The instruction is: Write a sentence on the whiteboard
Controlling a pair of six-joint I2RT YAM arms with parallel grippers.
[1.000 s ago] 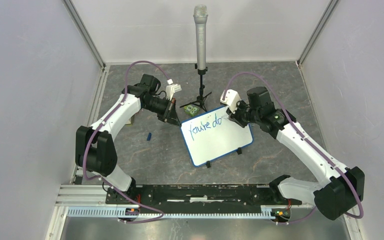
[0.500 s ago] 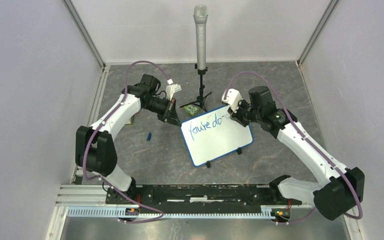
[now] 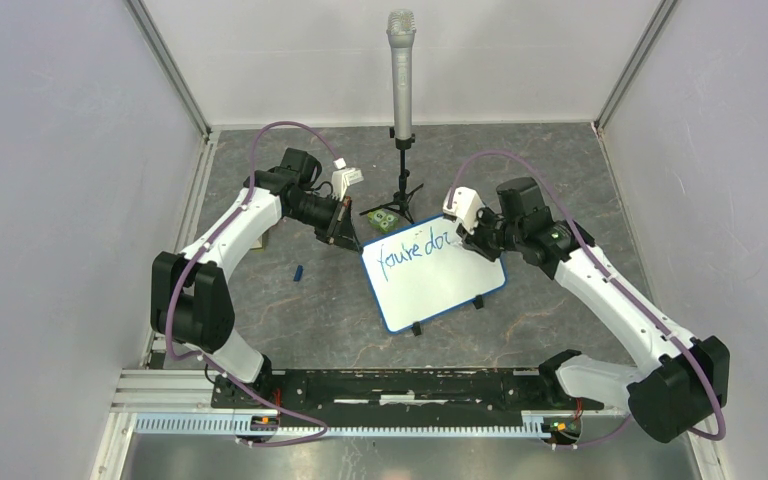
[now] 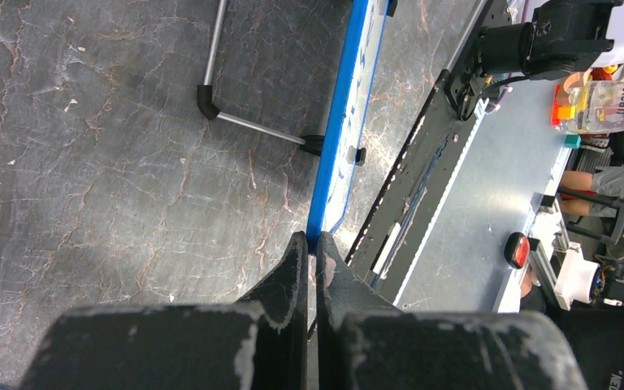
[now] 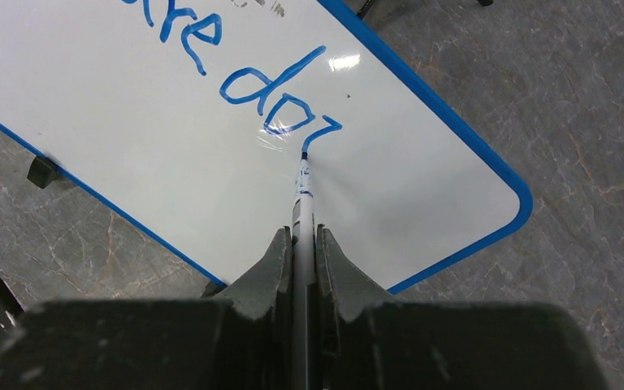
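The whiteboard (image 3: 430, 285) lies tilted on the table in the top view, with a white face and a thin blue edge. The sentence (image 3: 415, 247) in blue reads "You're do" plus a fresh stroke. My left gripper (image 3: 346, 240) is shut on the board's upper left corner. In the left wrist view the blue edge of the whiteboard (image 4: 339, 122) runs into the left gripper (image 4: 310, 238). My right gripper (image 5: 301, 233) is shut on a slim marker (image 5: 302, 195). The marker's tip touches the whiteboard (image 5: 130, 138) at the end of the sentence (image 5: 252, 81).
A microphone (image 3: 401, 70) on a small tripod stands just behind the board, one leg (image 4: 244, 126) near its edge. A green object (image 3: 384, 219) lies by the tripod. A small blue cap (image 3: 299, 272) lies left of the board. Walls enclose three sides.
The right gripper has shifted slightly along the board with the marker, and a new blue stroke follows "do". The left arm and the board have not moved.
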